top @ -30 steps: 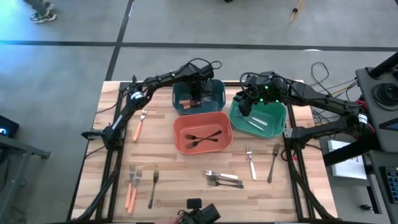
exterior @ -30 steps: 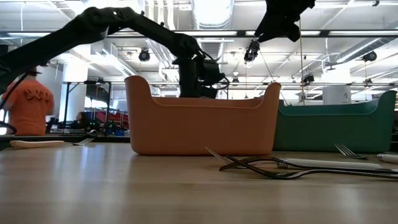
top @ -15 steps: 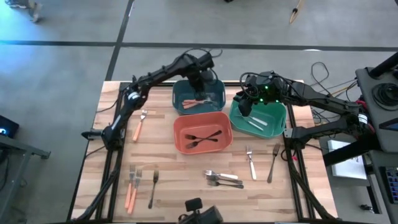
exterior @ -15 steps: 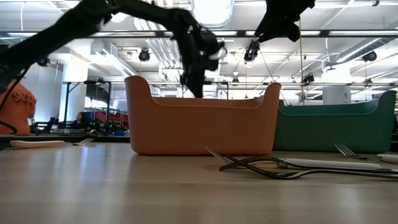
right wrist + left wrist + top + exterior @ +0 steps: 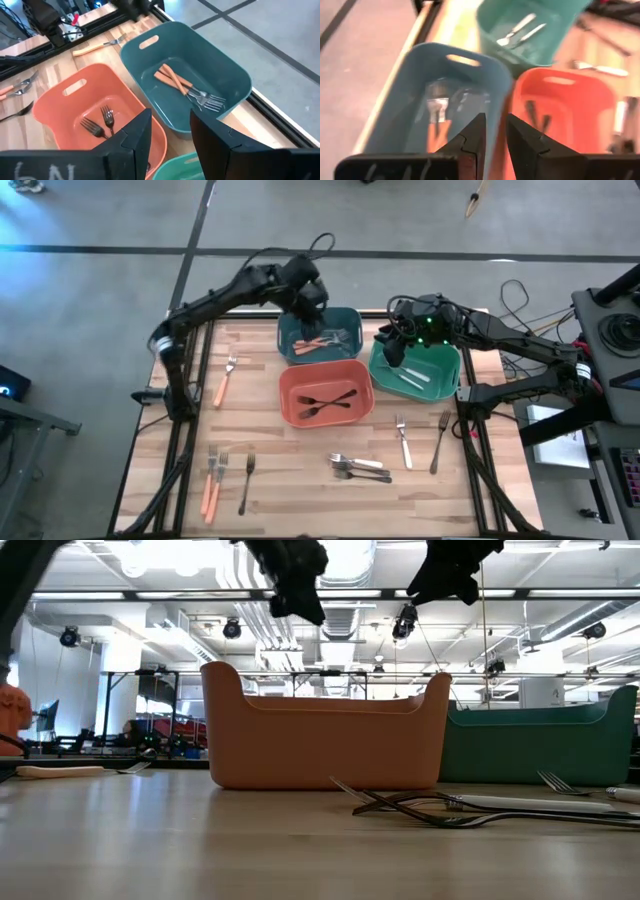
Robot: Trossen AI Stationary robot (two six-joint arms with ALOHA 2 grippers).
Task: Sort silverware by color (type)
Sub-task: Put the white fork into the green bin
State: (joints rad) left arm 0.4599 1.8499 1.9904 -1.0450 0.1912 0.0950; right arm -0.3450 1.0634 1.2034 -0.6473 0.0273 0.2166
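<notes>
Two orange-handled forks [image 5: 320, 343] lie on the floor of the teal bin [image 5: 350, 320], as the right wrist view [image 5: 180, 82] also shows. Black forks [image 5: 325, 402] lie in the orange-red bin [image 5: 290, 380], and silver pieces [image 5: 415, 380] lie in the green bin [image 5: 455, 365]. My left gripper [image 5: 305, 295] hangs open and empty above the teal bin's far left corner; its fingers [image 5: 492, 132] stand a little apart. My right gripper [image 5: 392, 352] waits open above the green bin's left rim, with nothing between its fingers [image 5: 170, 125].
Loose silverware lies on the table. An orange-handled fork [image 5: 220, 388] is at the left. Orange-handled forks [image 5: 210, 480] and a black fork [image 5: 245, 480] lie near left. A silver pile [image 5: 358, 468] and two forks [image 5: 420, 440] lie near right.
My left gripper has risen out of the teal bin and drawn back toward the table's far left corner, tipping more level. The orange-handled forks, hidden under it a second ago, now lie uncovered on the bin's floor.
</notes>
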